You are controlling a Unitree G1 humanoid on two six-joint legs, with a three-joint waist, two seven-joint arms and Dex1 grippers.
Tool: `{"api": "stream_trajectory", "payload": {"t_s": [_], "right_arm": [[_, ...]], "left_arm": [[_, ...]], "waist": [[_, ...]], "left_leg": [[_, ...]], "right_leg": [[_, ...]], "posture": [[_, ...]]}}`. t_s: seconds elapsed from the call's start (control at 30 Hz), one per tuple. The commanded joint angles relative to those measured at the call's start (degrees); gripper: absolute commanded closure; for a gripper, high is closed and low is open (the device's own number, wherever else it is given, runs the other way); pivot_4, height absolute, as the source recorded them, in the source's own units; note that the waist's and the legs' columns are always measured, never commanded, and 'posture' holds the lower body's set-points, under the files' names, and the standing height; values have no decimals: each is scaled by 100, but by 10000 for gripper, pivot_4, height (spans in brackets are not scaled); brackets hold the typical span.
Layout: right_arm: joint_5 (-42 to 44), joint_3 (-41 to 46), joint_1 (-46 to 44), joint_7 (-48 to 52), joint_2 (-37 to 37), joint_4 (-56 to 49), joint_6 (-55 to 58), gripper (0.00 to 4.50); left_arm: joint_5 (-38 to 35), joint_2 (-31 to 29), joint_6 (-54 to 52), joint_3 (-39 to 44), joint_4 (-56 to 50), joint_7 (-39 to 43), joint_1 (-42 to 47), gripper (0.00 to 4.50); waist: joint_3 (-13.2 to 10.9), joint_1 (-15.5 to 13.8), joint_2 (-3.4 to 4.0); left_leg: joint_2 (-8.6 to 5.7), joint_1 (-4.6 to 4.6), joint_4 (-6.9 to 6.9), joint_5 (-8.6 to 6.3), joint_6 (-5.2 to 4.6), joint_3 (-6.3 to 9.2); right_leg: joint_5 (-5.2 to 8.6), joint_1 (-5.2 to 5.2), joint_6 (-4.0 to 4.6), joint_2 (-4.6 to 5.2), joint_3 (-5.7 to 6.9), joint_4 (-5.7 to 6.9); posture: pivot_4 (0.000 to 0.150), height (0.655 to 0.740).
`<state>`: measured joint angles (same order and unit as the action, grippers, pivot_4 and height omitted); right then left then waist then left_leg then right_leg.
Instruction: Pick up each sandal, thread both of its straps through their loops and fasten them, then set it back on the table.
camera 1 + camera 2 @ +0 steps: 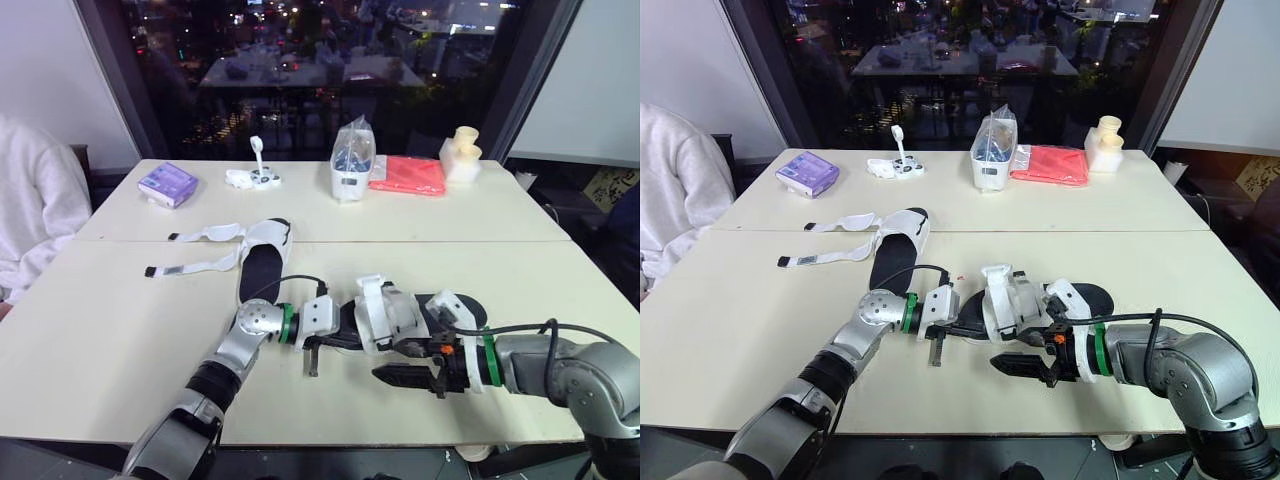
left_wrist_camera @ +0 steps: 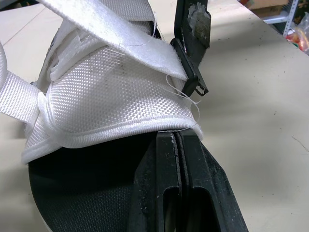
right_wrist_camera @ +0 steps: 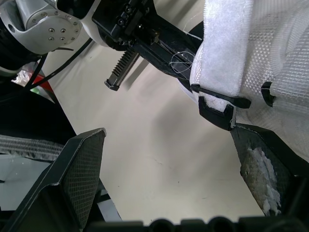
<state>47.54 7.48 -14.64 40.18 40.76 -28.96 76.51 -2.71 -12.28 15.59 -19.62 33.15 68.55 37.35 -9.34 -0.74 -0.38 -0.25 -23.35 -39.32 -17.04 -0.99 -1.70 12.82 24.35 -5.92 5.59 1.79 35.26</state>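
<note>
Your counter [image 1: 120, 340] is two pale tops pushed end to end, with a person's white sleeve [image 1: 30, 210] at its left edge.

On the far top you have a clear bag of items [image 1: 350, 160], a red cloth [image 1: 408, 175] just beside it, a purple box [image 1: 167, 184] and a cream object [image 1: 460, 152].

On the near top lie both sandals. The far sandal [image 1: 262, 262] rests flat toward the left, black footbed up, with both of its white straps [image 1: 195, 268] lying loose and stretched out to the left across the counter.

The near sandal [image 1: 385, 315] sits in front of you between the two arms, its white mesh upper raised over the black sole.

Your left tool [image 2: 175, 137] is pressed together on the edge of that near sandal, just under the rim of the white upper.

Your right tool [image 3: 166, 140] is spread wide and low over the counter, just beside the sandal's near side and holding nothing.

One of its fingers [image 3: 265, 164] sits close under a small black loop [image 3: 219, 108] on the sandal, with a white strap [image 3: 222, 48] running into that loop.
</note>
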Motion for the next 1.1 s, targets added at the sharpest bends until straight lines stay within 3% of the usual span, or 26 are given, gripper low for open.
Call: {"api": "stream_trajectory", "payload": {"t_s": [0.03,0.27,0.37,0.6,0.63,1.1], "right_arm": [[200,58,-67,-21,-77,-85,-101,775],[294,86,-243,-141,-172,97,-2,775],[329,79,-277,-164,-169,173,38,7836],[346,13,-302,-202,-176,308,77,42577],[342,1,-304,-203,-173,323,82,44858],[129,-461,30,-11,215,443,-127,44858]], "left_arm": [[92,37,7,-96,45,21,4,45000],[90,53,6,-93,54,12,14,45000],[90,45,-5,-96,26,11,-4,45000],[93,25,-12,-93,-3,-3,-28,45000],[94,26,-12,-93,-3,-4,-27,45000],[94,42,-25,-82,-43,-22,-49,45000]], "waist": [[0,0,0],[0,1,0],[0,1,0],[0,3,0],[0,3,0],[0,-4,0]], "left_leg": [[0,0,0,0,0,0],[0,0,0,0,0,0],[0,0,0,0,0,0],[2,1,0,0,0,0],[2,1,0,0,0,0],[1,-1,0,0,0,0]], "right_leg": [[0,0,0,0,0,0],[0,0,0,0,0,0],[0,0,0,0,0,0],[0,0,0,-2,0,1],[0,0,0,-2,0,1],[0,0,0,-1,0,0]], "posture": [[1500,7400],[1500,7400],[1500,7400],[1500,7400],[1500,7400],[1500,7400]]}}
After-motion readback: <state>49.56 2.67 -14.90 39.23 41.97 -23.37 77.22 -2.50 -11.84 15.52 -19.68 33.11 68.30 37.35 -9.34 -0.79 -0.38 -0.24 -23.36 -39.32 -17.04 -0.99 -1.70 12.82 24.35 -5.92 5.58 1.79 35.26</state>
